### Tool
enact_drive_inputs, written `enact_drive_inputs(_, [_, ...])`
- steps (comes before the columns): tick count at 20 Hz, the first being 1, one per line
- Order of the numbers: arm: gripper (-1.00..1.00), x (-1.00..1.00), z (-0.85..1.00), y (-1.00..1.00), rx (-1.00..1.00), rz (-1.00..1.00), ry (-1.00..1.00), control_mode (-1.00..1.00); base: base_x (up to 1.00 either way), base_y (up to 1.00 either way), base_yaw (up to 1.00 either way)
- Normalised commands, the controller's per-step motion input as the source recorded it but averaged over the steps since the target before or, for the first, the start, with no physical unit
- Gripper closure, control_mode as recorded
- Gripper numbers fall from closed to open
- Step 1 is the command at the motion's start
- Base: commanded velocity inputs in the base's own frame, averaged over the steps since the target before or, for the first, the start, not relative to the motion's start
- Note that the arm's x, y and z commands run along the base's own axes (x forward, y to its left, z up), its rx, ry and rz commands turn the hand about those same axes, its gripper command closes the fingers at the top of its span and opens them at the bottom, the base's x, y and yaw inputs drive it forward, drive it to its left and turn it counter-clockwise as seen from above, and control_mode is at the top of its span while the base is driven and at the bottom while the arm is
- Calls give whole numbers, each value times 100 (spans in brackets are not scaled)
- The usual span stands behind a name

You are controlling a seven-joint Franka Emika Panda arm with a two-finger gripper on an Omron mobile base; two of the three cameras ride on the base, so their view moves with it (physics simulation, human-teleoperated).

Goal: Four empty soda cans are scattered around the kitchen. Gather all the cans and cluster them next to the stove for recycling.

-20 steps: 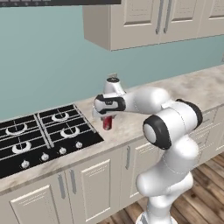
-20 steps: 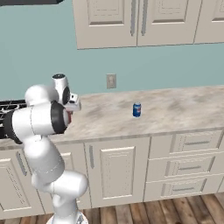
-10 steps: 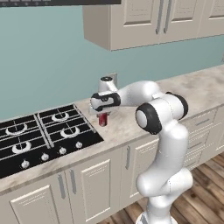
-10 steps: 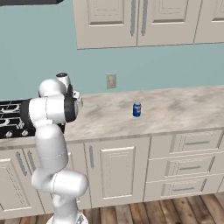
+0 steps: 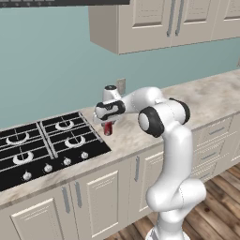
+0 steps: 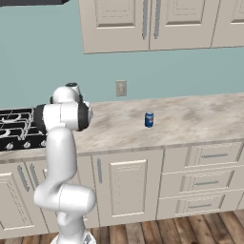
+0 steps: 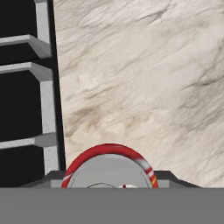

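Observation:
A red soda can hangs upright in my gripper, just right of the stove and low over the marble counter. In the hand view the can's silver top with its red rim sits between the two fingertips of the gripper, which is shut on it. The stove's black edge and grey grates run along the left of that view. I cannot tell whether the can touches the counter. A blue soda can stands upright further right on the counter, apart from the arm.
A wall outlet sits on the teal wall behind the counter. Upper cabinets hang above. The stove's knobs line its front edge. Bare marble counter stretches to the right of the blue can.
The arm has swung left, its elbow folding in, and the gripper has carried the red can a little closer to the stove's right edge. The blue can has not moved.

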Motion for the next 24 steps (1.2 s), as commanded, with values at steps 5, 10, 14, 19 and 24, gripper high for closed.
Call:
enact_drive_inputs(5, [100, 37, -37, 0, 0, 0, 1, -100, 0, 0, 0])
enact_drive_inputs(10, [100, 32, -39, 0, 0, 0, 2, -100, 0, 0, 0])
enact_drive_inputs(14, [-100, 8, -22, 0, 0, 0, 0, -100, 0, 0, 0])
enact_drive_inputs(19, [-100, 0, -12, 0, 0, 0, -1, -100, 0, 0, 0])
enact_drive_inputs(24, [-100, -2, 0, 0, 0, 0, -1, -100, 0, 0, 0])
